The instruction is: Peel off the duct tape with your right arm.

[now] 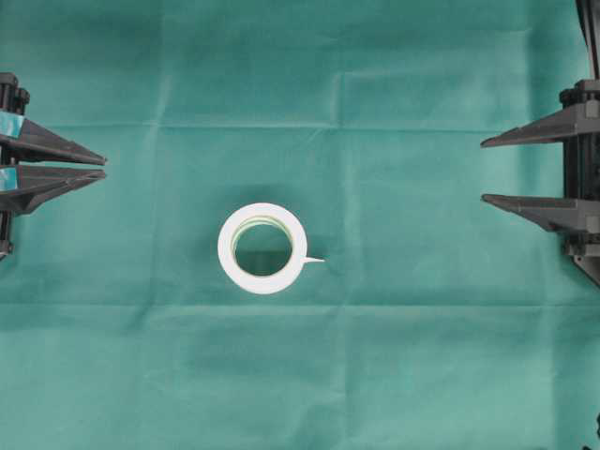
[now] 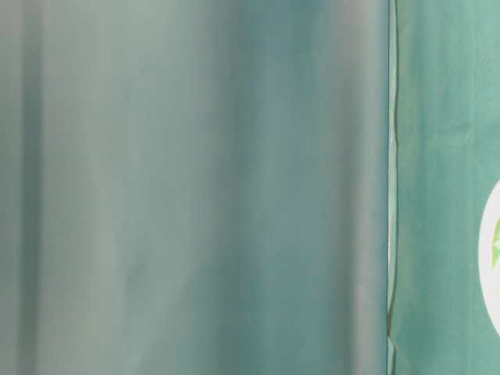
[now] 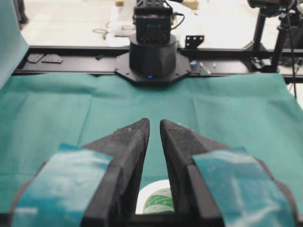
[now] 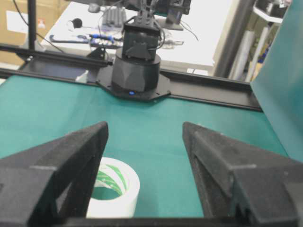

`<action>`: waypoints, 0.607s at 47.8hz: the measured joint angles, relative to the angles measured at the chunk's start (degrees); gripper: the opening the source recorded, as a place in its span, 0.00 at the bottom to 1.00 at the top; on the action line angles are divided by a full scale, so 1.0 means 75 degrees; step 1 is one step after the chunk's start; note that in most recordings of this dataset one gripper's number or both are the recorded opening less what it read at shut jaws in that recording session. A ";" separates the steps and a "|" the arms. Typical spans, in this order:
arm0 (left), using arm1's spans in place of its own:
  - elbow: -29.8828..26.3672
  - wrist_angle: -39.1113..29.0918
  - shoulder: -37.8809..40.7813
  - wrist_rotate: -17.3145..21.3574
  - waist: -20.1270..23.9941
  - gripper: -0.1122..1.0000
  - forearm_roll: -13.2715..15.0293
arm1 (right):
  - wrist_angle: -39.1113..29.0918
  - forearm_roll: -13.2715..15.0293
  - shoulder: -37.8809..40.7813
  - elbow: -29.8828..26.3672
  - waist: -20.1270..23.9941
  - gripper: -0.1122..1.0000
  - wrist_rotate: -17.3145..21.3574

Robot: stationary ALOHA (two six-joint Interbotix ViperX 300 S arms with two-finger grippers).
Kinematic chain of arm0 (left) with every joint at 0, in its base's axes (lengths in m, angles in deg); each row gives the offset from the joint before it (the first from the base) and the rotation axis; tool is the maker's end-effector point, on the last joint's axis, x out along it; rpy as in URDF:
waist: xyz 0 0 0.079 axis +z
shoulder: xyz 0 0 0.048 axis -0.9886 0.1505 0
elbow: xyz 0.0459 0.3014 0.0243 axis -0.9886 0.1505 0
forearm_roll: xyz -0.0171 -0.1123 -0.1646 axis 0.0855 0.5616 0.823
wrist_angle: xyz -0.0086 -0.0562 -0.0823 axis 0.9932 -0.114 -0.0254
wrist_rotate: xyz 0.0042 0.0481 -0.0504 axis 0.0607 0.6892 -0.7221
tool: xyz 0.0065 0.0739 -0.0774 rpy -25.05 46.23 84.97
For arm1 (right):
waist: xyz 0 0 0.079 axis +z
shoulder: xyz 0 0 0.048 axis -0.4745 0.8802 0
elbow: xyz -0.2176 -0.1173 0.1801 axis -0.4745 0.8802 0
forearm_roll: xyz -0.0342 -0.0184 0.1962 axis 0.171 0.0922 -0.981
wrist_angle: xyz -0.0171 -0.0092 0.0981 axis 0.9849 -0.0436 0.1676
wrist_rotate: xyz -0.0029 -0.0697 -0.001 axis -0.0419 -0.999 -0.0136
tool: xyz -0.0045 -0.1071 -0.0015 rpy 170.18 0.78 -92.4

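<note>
Blurring table-level view, duct tape (image 2: 492,258) cropped.

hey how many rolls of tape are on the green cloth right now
1. The duct tape lies flat near the middle of the green cloth, between the two arms, its loose strip end pointing toward the right pincer.
</note>
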 measured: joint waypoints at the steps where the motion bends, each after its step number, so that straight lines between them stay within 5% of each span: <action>1: 0.0000 0.0000 0.0000 0.0012 0.0000 0.32 0.0000 | 0.0000 0.0000 0.0000 0.0000 0.0000 0.32 0.0012; 7: 0.0129 0.0012 0.0012 0.0047 0.0000 0.13 0.0047 | 0.0082 -0.0035 0.0012 0.0035 -0.0035 0.12 0.0211; 13: 0.0246 0.0012 0.0012 0.0059 -0.0141 0.11 0.0059 | 0.0223 -0.0047 0.0012 0.0141 -0.0082 0.02 0.0563; 29: 0.0316 0.0023 0.0012 0.0012 -0.0457 0.13 0.0070 | 0.0305 -0.0047 0.0023 0.0293 -0.0094 0.08 0.1031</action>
